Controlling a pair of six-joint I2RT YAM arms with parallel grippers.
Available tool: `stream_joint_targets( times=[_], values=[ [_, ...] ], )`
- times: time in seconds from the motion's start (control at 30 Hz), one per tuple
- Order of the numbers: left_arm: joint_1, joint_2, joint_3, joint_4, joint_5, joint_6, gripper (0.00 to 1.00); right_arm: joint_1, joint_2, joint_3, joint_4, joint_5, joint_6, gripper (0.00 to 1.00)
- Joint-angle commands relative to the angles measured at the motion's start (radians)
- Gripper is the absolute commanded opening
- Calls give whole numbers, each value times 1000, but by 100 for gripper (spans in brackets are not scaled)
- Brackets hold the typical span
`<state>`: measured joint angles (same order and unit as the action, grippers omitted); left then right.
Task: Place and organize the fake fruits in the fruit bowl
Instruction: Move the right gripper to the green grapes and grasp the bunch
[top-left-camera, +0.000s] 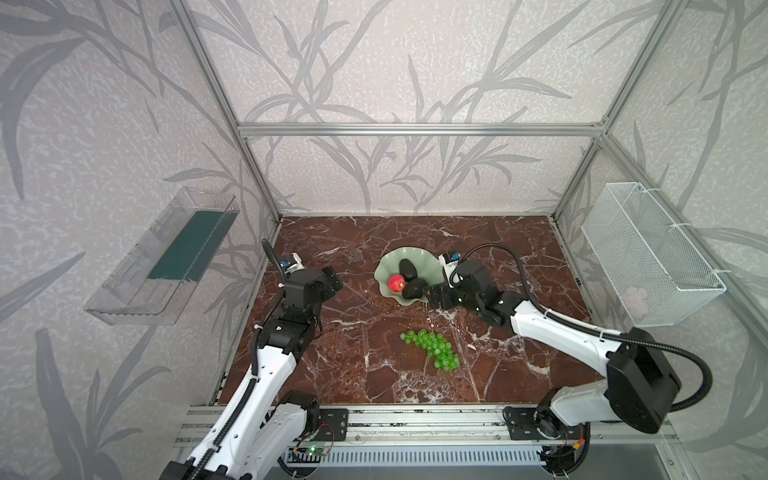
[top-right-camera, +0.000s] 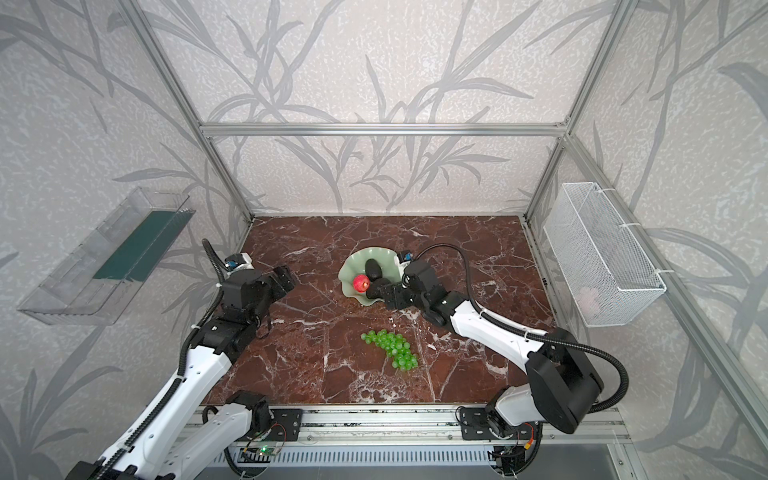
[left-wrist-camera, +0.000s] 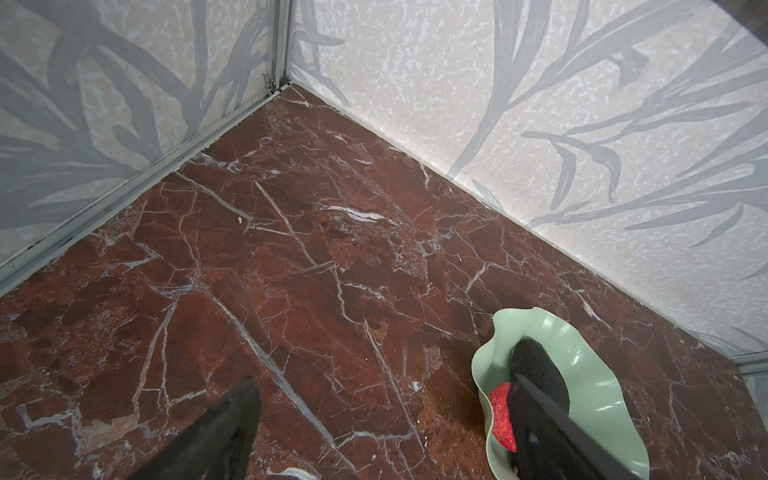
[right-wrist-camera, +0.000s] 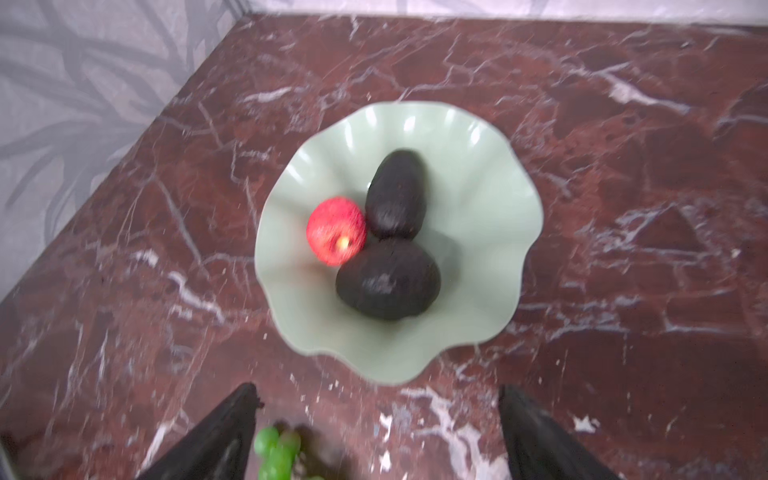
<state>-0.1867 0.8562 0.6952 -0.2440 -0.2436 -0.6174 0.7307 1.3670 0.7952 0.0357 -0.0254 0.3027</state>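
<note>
My right claw (right-wrist-camera: 376, 390) gapes empty beside the fruit bowl (top-left-camera: 384, 266). The grape bunch (top-left-camera: 432, 349) lies diagonally, slim end pointing far-left. My left claw (left-wrist-camera: 382, 380) is spread wide too.

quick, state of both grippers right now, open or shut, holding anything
left gripper: open, holding nothing
right gripper: open, holding nothing

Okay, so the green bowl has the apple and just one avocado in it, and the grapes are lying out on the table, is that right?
Not quite. The bowl holds the apple and two avocados, the far avocado and the near avocado; the right wrist view shows both. The grapes do lie on the table.
</note>
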Motion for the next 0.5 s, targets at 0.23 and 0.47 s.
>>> stream_joint_targets(
  times=[0.23,0.47],
  values=[
    [12,8,-6,25,9,-25,93,180,-139,-405,377,-14,-149,97],
    [12,5,-6,26,12,-27,93,184,-50,-454,454,-10,-110,96]
  ],
)
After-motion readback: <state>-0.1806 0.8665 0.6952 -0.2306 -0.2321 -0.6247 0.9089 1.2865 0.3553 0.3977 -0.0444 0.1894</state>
